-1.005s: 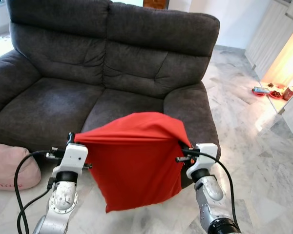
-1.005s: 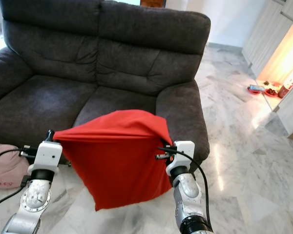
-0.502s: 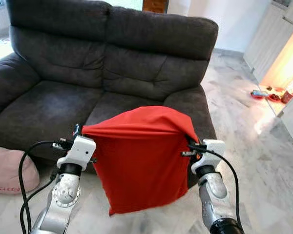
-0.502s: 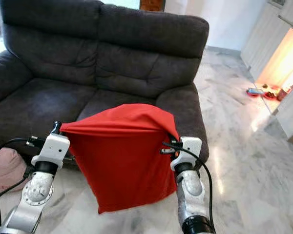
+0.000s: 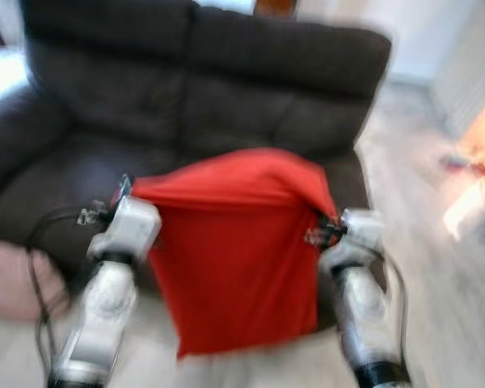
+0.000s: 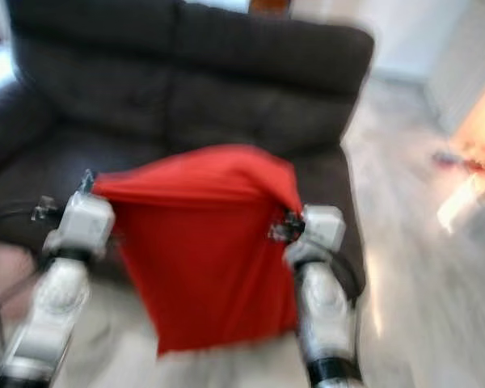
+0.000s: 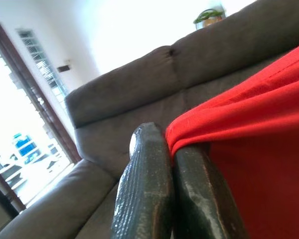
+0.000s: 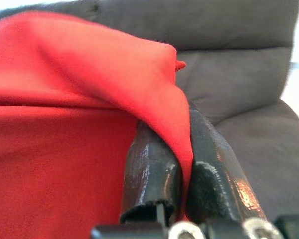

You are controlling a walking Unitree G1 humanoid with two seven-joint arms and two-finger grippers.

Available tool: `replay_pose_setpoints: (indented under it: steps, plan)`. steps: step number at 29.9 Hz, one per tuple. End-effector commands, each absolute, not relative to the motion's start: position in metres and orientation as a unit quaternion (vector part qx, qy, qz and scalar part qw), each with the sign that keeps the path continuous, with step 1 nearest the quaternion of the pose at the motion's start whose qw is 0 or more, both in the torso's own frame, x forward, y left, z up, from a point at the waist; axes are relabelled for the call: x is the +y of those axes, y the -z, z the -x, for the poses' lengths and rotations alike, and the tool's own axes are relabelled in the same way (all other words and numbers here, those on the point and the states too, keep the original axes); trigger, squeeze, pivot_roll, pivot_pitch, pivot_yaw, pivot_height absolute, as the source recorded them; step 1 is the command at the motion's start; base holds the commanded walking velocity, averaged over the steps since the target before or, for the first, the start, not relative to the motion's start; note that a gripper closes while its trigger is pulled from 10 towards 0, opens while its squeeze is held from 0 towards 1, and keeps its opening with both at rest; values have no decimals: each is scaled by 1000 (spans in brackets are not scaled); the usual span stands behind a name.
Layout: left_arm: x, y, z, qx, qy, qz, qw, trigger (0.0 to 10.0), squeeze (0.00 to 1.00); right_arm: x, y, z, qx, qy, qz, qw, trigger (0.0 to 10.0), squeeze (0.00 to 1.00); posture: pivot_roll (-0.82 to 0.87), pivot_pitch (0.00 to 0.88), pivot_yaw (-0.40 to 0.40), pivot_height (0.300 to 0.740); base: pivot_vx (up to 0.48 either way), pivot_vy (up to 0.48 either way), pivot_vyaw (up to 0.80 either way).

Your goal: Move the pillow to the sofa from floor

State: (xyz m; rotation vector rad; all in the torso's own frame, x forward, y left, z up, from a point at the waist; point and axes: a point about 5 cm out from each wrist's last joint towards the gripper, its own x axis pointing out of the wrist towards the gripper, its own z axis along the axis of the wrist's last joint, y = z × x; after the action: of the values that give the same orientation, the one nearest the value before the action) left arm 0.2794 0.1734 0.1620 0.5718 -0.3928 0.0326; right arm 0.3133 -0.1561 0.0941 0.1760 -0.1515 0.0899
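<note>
A dark grey sofa (image 5: 202, 89) spans the far side of the scene, its two seat cushions facing the robot across pale marble floor (image 5: 444, 299); both eye views are blurred. In front of the sofa's right seat, off the floor, hangs a red cloth (image 5: 234, 250), stretched between the two arms with its top edge taut and its body drooping below. The left gripper (image 7: 167, 149) has its fingers pressed together on the cloth's upper left corner, cloth pinched between them. The right gripper (image 8: 177, 149) is clamped on the upper right corner, red fabric folded between its black fingers. A pink shape (image 5: 12, 279) lies on the floor at the near left.
</note>
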Motion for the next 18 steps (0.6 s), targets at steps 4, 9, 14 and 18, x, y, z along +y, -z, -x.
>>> replay_pose_setpoints:
  steps: [4,9,14,18]
  plan:
    - [185,-193,-282,-232,-53,-274,932,10000,0,-154,-129,-319,-147,-48,-90,984,10000,0,182,0,-151,740,424,0,-800]
    - [185,-207,-284,-247,-55,-270,929,10000,0,-153,-139,-320,-163,-51,-92,981,10000,0,183,0,-152,740,429,0,-129]
    - [187,-218,-286,-256,-57,-261,929,10000,0,-151,-148,-322,-173,-51,-98,979,10000,0,184,0,-151,740,433,0,0]
    - [187,-228,-288,-263,-58,-258,928,10000,0,-149,-159,-323,-192,-57,-101,975,10000,0,184,0,-151,740,438,0,0]
